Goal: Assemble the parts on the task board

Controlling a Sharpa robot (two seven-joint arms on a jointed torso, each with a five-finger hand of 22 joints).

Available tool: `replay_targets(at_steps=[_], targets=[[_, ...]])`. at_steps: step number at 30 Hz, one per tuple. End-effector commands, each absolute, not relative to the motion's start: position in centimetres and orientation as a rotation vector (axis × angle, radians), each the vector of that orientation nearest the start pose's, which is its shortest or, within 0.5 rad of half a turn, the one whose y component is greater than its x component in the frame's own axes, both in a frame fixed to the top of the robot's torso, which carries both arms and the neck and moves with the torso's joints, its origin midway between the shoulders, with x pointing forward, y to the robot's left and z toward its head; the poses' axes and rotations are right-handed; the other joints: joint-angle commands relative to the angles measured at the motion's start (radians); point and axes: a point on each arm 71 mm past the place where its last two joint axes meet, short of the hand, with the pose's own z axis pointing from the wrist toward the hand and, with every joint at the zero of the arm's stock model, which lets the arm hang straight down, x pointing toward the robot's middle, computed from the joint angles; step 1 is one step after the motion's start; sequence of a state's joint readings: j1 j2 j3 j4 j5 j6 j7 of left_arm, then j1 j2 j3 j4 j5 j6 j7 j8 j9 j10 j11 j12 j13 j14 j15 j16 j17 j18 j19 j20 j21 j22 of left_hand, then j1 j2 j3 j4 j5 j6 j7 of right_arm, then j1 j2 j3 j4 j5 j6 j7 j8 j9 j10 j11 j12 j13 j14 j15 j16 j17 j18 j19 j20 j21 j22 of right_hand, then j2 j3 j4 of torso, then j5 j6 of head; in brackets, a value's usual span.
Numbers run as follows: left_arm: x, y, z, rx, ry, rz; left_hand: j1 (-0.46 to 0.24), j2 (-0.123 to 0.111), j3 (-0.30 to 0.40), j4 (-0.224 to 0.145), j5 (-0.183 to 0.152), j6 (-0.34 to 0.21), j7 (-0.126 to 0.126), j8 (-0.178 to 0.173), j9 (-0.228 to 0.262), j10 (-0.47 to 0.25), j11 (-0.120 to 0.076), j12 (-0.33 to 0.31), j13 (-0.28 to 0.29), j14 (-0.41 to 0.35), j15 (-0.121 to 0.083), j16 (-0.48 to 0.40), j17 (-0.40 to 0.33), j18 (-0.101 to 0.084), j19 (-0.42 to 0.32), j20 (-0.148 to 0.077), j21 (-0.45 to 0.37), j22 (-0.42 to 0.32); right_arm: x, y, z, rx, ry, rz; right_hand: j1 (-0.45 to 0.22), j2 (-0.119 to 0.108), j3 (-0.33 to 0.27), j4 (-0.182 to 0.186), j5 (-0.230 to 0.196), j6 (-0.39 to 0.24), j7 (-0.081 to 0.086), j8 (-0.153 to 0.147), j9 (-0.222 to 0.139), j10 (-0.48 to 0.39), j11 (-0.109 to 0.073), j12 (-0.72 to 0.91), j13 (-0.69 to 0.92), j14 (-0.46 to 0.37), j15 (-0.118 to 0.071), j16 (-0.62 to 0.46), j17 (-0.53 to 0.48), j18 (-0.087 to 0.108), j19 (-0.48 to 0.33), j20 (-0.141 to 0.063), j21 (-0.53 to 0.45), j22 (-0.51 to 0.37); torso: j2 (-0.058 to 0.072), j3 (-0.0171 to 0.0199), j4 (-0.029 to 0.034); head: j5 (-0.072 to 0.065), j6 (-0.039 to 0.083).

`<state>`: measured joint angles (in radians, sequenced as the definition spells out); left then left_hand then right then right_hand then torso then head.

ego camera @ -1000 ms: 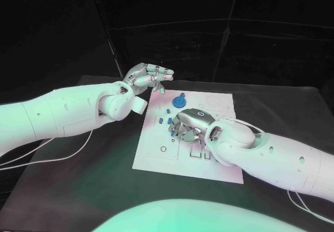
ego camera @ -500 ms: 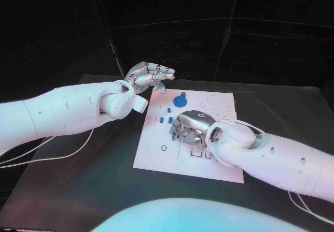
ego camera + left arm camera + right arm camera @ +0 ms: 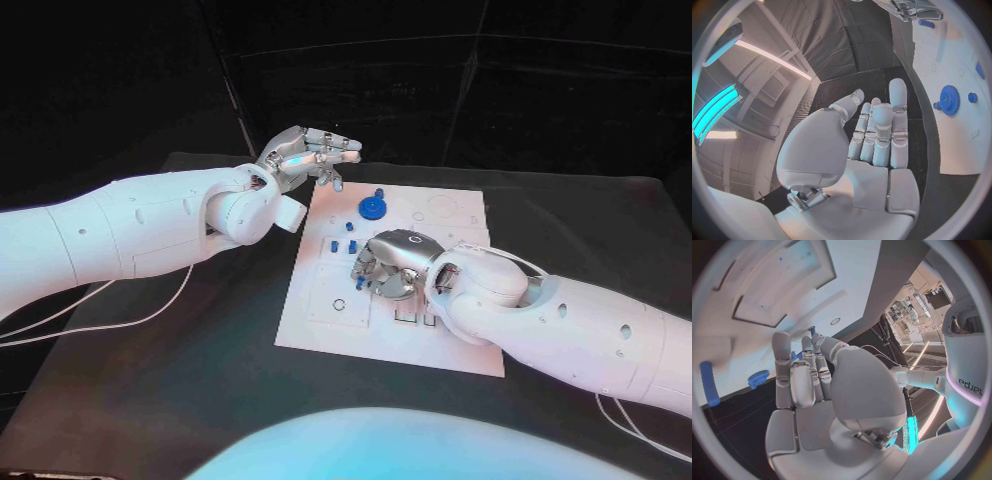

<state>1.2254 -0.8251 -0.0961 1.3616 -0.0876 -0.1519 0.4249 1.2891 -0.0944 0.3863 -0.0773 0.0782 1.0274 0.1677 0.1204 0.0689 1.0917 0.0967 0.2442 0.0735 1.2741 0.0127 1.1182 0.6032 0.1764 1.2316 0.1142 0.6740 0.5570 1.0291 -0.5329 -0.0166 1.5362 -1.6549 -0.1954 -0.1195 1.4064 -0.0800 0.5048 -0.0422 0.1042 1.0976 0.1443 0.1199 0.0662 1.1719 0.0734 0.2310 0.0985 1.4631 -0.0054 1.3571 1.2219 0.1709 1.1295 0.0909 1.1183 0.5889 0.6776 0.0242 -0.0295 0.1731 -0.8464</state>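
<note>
The board lies flat mid-worktop, blue gear near its far edge, small pegs just left of the right hand. That hand hovers low over the board's middle, fingers curled down — can't tell if it's pinching anything. Left hand hangs past the far-left corner, loosely spread and holding nothing. Parts look light, hard, slippery — I'd pinch them by the sides.
</note>
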Motion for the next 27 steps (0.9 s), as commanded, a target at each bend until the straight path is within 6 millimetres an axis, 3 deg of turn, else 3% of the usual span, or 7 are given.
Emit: replay_targets(at_steps=[1, 19, 27], targets=[[51.2, 24.0, -19.0, -0.981, 1.474, -1.550, 0.001, 0.011, -0.001, -0.002, -0.002, -0.002, 0.008, 0.004, -0.002, -0.004, 0.006, 0.006, 0.001, -0.008, 0.002, -0.005, -0.001, 0.005, -0.007, -0.003, -0.004, -0.002, 41.8, -3.5, -24.3, -0.501, 1.760, 0.904, -0.011, -0.002, 0.004, 0.000, 0.000, 0.002, 0.006, -0.001, 0.001, -0.002, 0.001, -0.005, -0.001, 0.046, -0.004, 0.005, 0.000, -0.003, 0.002, 0.002, 0.001, -0.001, 0.000, 0.0001, 0.0002, 0.001, -0.001], [51.2, 23.9, -19.0, -0.982, 1.479, -1.552, -0.001, 0.011, -0.002, -0.002, -0.002, -0.003, 0.008, 0.005, -0.002, -0.006, 0.006, 0.007, 0.001, -0.009, 0.003, -0.006, -0.003, 0.005, -0.007, -0.002, -0.006, -0.003, 41.8, -3.3, -24.7, -0.524, 1.788, 0.887, -0.016, -0.001, 0.003, 0.002, -0.002, 0.001, 0.007, -0.002, 0.001, -0.003, 0.002, -0.006, -0.002, 0.045, -0.003, 0.003, -0.002, -0.002, 0.000, 0.003, -0.001, -0.004, 0.001, 0.0000, 0.0012, 0.000, -0.004], [51.2, 23.9, -19.0, -0.981, 1.480, -1.555, -0.001, 0.011, -0.002, -0.002, -0.002, -0.003, 0.008, 0.005, -0.002, -0.006, 0.006, 0.007, 0.001, -0.009, 0.003, -0.006, -0.003, 0.005, -0.007, -0.002, -0.006, -0.003, 41.5, -3.5, -25.8, -0.551, 1.833, 0.832, -0.031, -0.003, -0.005, 0.007, -0.014, -0.003, 0.008, -0.007, 0.001, -0.009, 0.004, -0.011, -0.005, 0.044, -0.001, 0.002, -0.006, -0.001, -0.005, 0.006, -0.006, -0.013, 0.000, -0.0009, 0.0006, 0.000, -0.005]])
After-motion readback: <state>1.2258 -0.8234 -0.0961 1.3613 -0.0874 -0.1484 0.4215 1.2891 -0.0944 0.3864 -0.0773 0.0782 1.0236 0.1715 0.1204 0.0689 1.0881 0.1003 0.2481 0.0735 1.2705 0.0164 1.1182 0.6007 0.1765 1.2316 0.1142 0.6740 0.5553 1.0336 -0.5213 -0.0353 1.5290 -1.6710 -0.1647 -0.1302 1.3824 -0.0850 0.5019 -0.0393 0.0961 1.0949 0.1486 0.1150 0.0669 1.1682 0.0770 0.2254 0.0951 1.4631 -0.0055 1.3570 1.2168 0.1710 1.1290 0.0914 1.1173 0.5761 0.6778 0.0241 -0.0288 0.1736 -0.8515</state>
